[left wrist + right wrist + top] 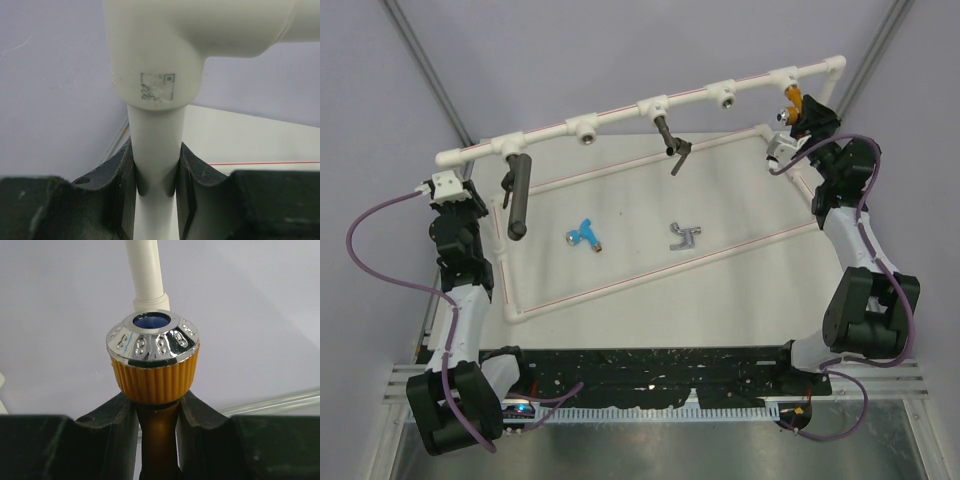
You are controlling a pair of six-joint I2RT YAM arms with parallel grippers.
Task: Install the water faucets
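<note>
Mid-frame lies open to me around blue faucet (pixel 585 235) and grey faucet (pixel 687 236). Cylinder (pixel 517 200) blocks upper left; pipe frame (pixel 620 114) spans top.

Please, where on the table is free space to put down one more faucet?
Bare table lies right of the silver faucet, between it and the blue faucet, and from both to the pipe frame's near rail. Crowded: the far pipe, with its dark cylinder and the orange faucet.
</note>
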